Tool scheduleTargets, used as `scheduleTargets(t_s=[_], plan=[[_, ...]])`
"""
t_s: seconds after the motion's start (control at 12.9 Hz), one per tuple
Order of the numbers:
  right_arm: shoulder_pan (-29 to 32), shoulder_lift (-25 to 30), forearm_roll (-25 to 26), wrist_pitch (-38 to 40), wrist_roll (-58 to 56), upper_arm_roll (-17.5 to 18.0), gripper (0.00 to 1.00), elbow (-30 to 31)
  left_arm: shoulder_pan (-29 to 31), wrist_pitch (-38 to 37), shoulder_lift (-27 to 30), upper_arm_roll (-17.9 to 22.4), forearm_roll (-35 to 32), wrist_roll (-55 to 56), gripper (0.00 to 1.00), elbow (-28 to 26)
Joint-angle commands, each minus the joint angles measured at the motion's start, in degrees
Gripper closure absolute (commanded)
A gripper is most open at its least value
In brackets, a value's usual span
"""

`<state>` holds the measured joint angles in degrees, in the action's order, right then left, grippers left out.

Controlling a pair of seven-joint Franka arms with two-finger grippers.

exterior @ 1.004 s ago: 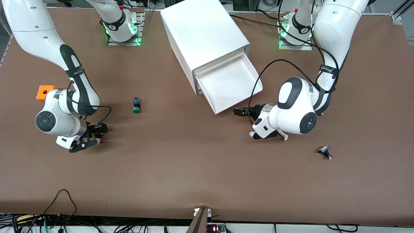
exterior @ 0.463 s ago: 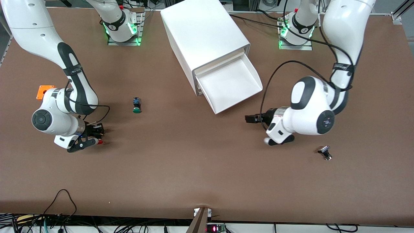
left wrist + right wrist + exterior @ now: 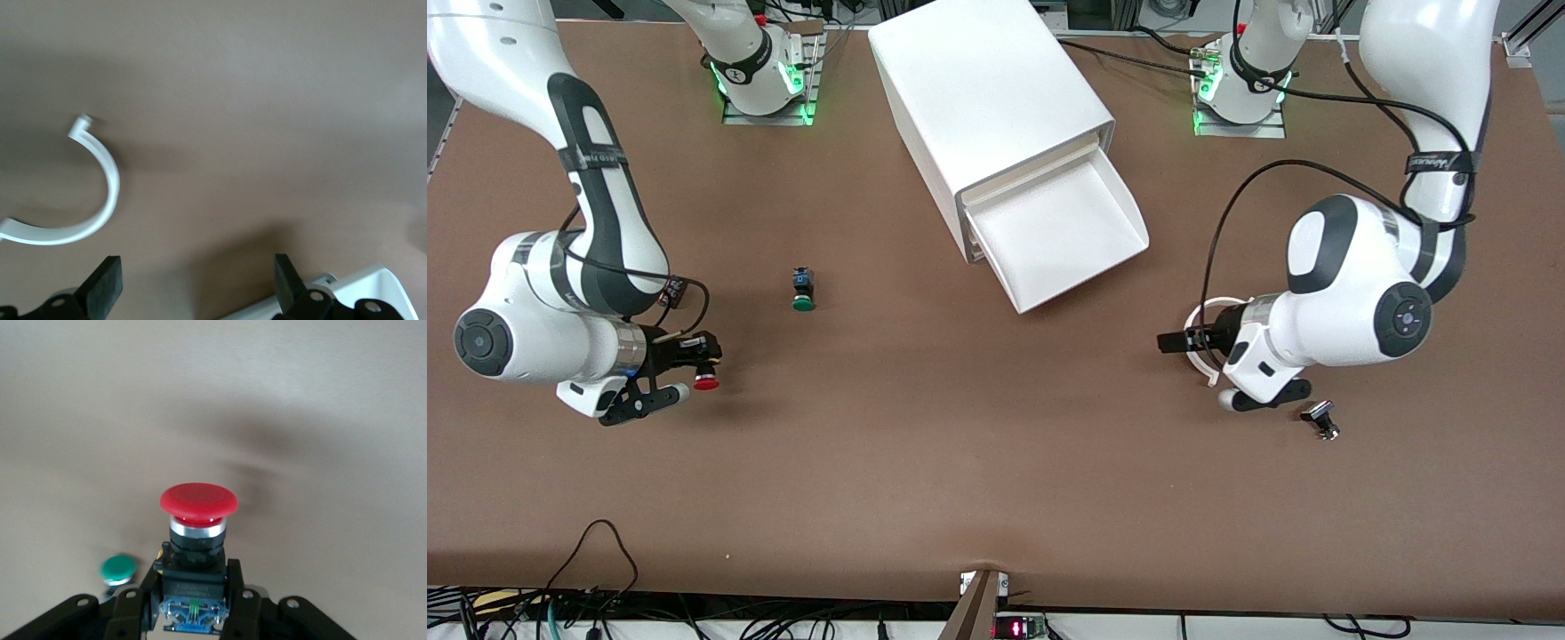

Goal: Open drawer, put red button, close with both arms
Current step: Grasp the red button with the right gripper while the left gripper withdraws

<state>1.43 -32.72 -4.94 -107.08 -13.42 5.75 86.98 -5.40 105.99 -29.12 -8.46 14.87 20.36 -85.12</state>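
Now that the right gripper (image 3: 704,366) has been clamped on the red button (image 3: 706,383) and raised off the table (image 3: 978,462) at about 8 o'clock, the pick is judged complete; carriage to the drawer (image 3: 1063,233), pulled open toward 5 o'clock, remains. The left gripper (image 3: 1172,342), fingers apart and empty, has been withdrawn from the drawer front toward 4 o'clock. No label or writing can be read on the button.

White arms (image 3: 1352,293) with black joint bands, looping black cables, green-lit bases, black tools
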Motion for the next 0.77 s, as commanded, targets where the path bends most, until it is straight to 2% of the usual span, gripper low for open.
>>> scheduleTargets(t_s=[0.0, 0.23, 0.46, 0.7], plan=[[-1.7, 2.65, -1.3, 4.68, 9.25, 3.64, 1.0, -1.19, 0.91, -0.43, 1.34, 0.28, -3.78, 1.52, 0.0, 1.1], [-1.7, 5.2, -1.21, 5.21, 24.7, 12.77, 1.0, -1.63, 1.09, -0.43, 2.31, 0.46, -6.86, 1.7, 0.0, 1.1], [-3.7, 4.51, -0.95, 4.17, 40.78, 20.34, 1.0, -4.09, 1.09, -0.43, 2.31, 0.46, -8.71, 1.79, 0.0, 1.1], [-13.79, 2.93, -0.25, -4.25, 55.82, 20.71, 1.0, -5.06, 1.18, -0.43, 2.31, 0.46, -8.71, 1.7, 0.0, 1.1]])
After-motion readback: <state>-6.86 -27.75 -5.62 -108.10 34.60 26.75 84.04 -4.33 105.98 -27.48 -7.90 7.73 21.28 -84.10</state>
